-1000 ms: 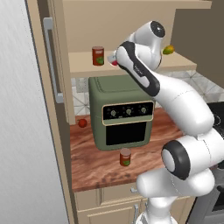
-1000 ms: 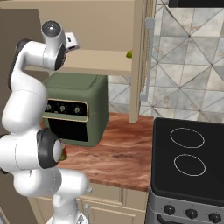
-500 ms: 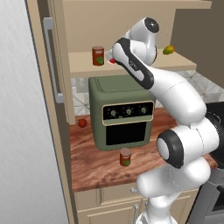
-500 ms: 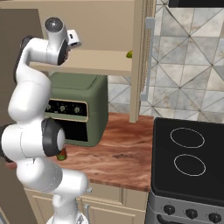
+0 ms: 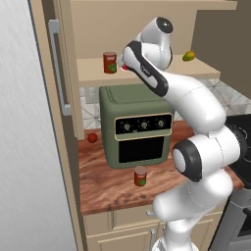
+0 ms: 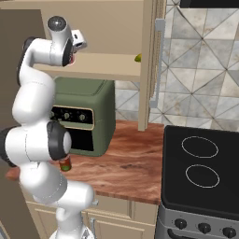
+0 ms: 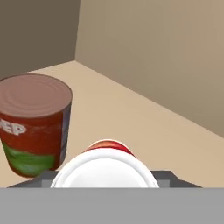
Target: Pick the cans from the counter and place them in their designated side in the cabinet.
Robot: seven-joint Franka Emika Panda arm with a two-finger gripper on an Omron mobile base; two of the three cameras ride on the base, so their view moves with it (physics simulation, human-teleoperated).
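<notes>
Where my arm reaches up to the cabinet [image 5: 147, 29], the pincer [image 5: 124, 65] sits at the level of the shelf board [image 5: 162, 73], with the bright red can [image 7: 106, 168] directly under the hand camera. In the hand view that can's white top lies between the finger bases at the bottom edge, red showing at its far rim. The fingertips themselves are hidden, so I cannot tell whether the pincer is clamped on the can or has let it go; nor can I tell whether the can's base rests on the shelf.

Just beside the pincer, on its left in the hand view, the brown-red can [image 7: 34, 123] stands upright on the shelf, green label patch low on its side. From the left base view that same can is next to the pincer, toward the tall door [image 5: 54, 73] with the grey bar handle [image 5: 58, 68]. The two cans are near each other; contact between them I cannot confirm.

Further along the shelf, well apart from the pincer, a small yellow-green fruit [image 5: 188, 56] lies.

Below the pincer stands the green oven [image 5: 136, 125] on the bench [image 5: 105, 184]. In front of the oven a third can [image 5: 140, 176], red with a green patch, stands upright on the bench. A small red round fruit [image 5: 92, 138] rests on the bench beside the oven, toward the door side.
</notes>
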